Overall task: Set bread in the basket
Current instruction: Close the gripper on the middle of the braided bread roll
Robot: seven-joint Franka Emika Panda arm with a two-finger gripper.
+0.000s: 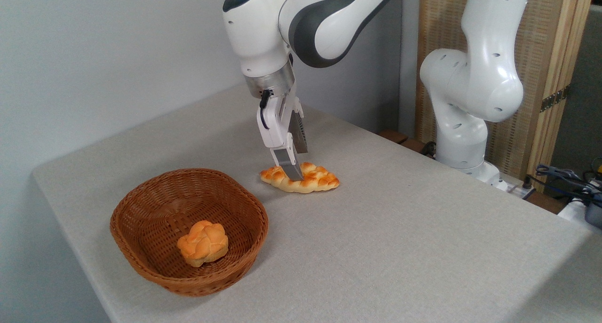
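Sitting flat on the grey table (400, 229), the braided bread (312, 179) is at about 2 o'clock from the basket (141, 238), near it but not touching. The gripper (296, 170) is right down on the loaf, tilted a bit, with its near finger (289, 163) crossing the front of the crust just left of the middle and the other finger tucked behind. So the jaws look spread on either side of the bread, and they're not squeezing it, just straddling it. The wicker basket sits toward 8 o'clock on the table, with a small knotted bun (203, 243) lying inside, toward its front. White robot base (470, 88) stands off at 2 o'clock.
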